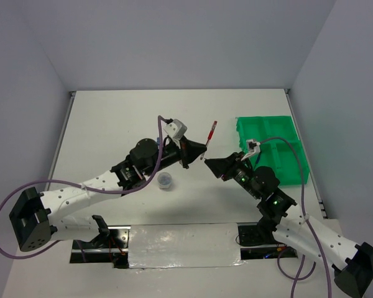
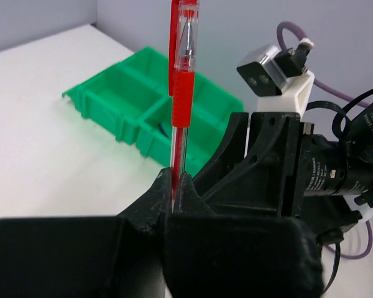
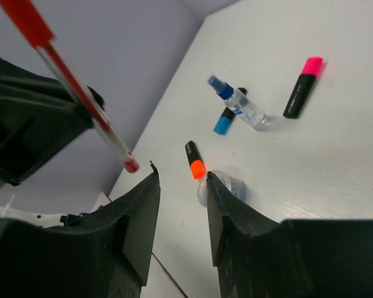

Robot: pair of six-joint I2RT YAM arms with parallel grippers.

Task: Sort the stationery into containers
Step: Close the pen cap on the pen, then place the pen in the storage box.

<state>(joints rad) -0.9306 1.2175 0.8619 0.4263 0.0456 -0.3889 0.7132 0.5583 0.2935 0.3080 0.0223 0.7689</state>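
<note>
The left gripper (image 2: pixel 176 186) pinches the red pen (image 2: pixel 182 99) upright, the green tray (image 2: pixel 99 108) beyond it; the right wrist view alone shows the right gripper (image 3: pixel 180 186) part-open, empty, pen end beside one finger, pink highlighter (image 3: pixel 303 87) beyond.

Red pen (image 2: pixel 182 93) clamped by its clear barrel in the left end effector (image 2: pixel 176 180), near upright, clip end up. Pink-capped highlighter (image 3: pixel 302 87), blue-capped highlighter (image 3: pixel 226 121), orange-capped highlighter (image 3: pixel 194 160), blue-capped bottle (image 3: pixel 239 103) and round clear jar (image 1: pixel 165 180) loose on the tabletop (image 1: pixel 112 124), bottle touching the blue-capped highlighter. Green four-compartment tray (image 1: pixel 280 133) at right.
</note>
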